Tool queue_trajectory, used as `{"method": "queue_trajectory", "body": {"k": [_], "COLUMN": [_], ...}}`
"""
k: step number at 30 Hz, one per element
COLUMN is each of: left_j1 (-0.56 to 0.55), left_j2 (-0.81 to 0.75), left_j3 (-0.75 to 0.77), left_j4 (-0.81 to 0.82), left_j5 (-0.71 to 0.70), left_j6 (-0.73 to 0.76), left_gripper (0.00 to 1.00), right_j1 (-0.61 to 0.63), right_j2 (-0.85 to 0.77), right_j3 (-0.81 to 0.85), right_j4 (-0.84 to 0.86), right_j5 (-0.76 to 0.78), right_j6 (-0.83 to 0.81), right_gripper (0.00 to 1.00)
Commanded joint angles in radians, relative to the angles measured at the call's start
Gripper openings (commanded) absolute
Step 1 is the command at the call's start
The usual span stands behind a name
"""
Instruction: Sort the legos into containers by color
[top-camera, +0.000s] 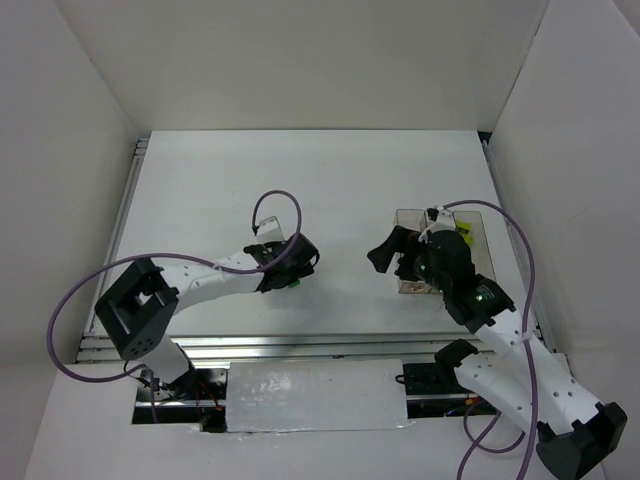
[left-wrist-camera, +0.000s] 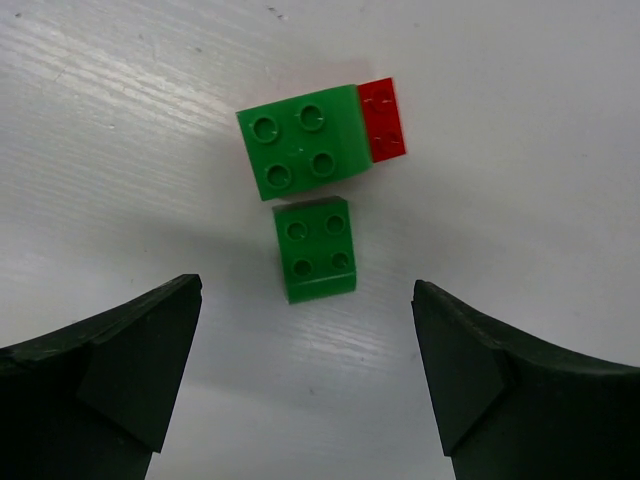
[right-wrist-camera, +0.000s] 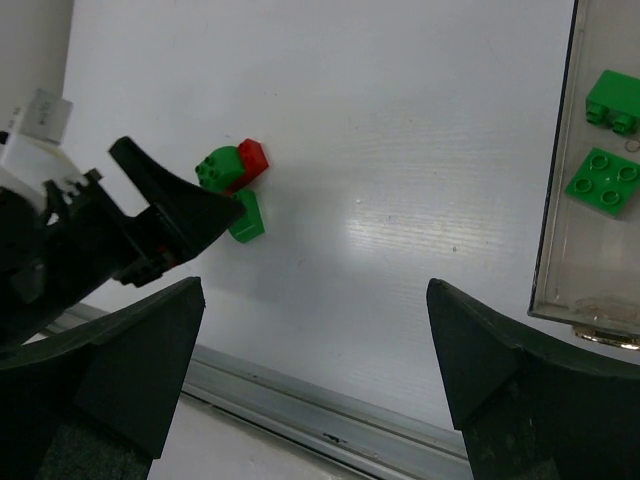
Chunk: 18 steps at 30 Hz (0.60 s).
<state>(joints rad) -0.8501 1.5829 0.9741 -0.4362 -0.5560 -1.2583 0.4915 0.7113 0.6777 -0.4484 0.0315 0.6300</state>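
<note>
Left pincer (left-wrist-camera: 305, 335), jaws wide apart and holding nothing, hovers low over three bricks on the bench (left-wrist-camera: 520, 220). A small green brick (left-wrist-camera: 315, 250) lies just ahead of the fingers, touching or barely short of a large green brick (left-wrist-camera: 303, 150). A narrow red brick (left-wrist-camera: 385, 118) sits against that brick's right-hand side. Right pincer (right-wrist-camera: 315, 300), likewise fully open and empty, hangs beside the bin (right-wrist-camera: 556, 200), well apart from that cluster.

Two green bricks (right-wrist-camera: 603, 182) already lie in the left-hand compartment. The top view shows a yellow-green piece (top-camera: 462, 238) at the bin too; it shows plainly beside the arm, in the right-hand compartment. Progress, as judged: part-way, with at least the three bench bricks unsorted and the small green one the likely next pick.

Bricks are glossy moulded plastic, square-edged, the green ones bearing four round studs each. Bin walls are clear, thin and straight. Bench surface is matt white with a faint grain.
</note>
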Motion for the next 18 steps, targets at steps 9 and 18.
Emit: {"method": "queue_trajectory", "body": {"k": [9,18], "left_j1": [0.005,-0.090], "left_j2": [0.187,0.106], "left_j3": [0.065,0.061], "left_j4": [-0.015,-0.042], "left_j5": [-0.058,-0.054], "left_j6": [-0.064,-0.059], "left_gripper": [0.79,0.00], "right_j1": [0.012,0.013], "right_j2": [-0.113,-0.147], "right_j3": [0.000,0.040], "right_j4": [-0.072,-0.105], "right_j5": [0.007,0.022], "right_j6": [-0.019,-0.027], "right_gripper": [1.00,1.00]}}
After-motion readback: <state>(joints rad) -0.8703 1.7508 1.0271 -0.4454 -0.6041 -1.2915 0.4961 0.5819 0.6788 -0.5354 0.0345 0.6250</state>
